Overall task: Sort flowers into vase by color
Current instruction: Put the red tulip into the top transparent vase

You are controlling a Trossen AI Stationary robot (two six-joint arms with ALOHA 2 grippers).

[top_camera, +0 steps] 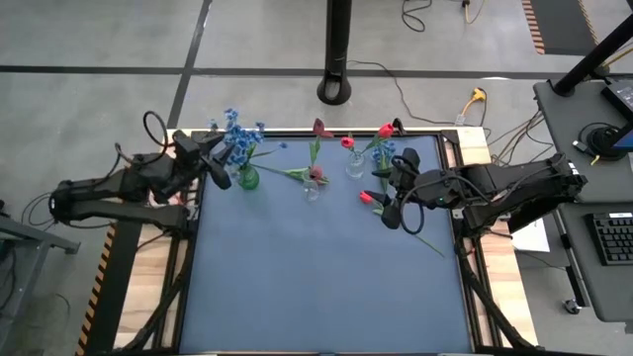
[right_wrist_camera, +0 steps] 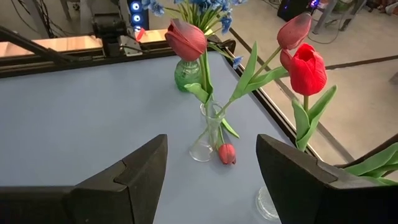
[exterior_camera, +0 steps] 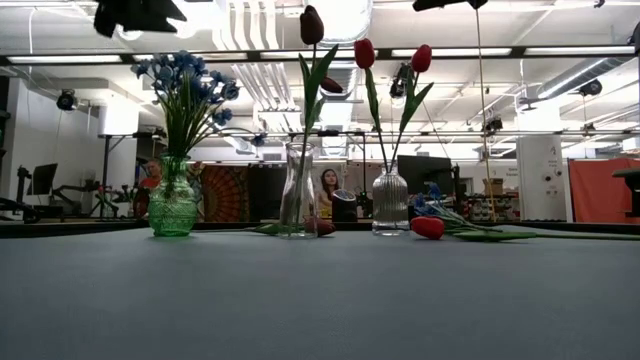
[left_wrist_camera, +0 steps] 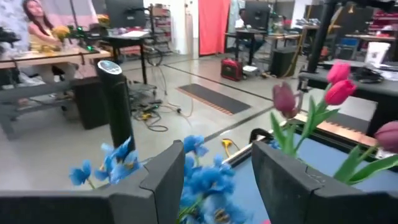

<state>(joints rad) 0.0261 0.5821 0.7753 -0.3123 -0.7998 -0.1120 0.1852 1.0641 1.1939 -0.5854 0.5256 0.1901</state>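
Left gripper (top_camera: 220, 158) hangs above the green vase (top_camera: 247, 179), fingers apart, nothing clamped — blue flowers (top_camera: 239, 133) stand in that vase directly below the fingers. Right gripper (top_camera: 392, 198) is also spread and empty, positioned over the table's right side, near a red tulip (top_camera: 368, 198) lying flat on the blue table surface (top_camera: 316, 287). Center clear vase (top_camera: 313, 188) holds a dark red tulip; ribbed vase (top_camera: 355, 165) holds two red tulips. Bkgd: workshop w/ benches, seated person (exterior_camera: 327, 190).
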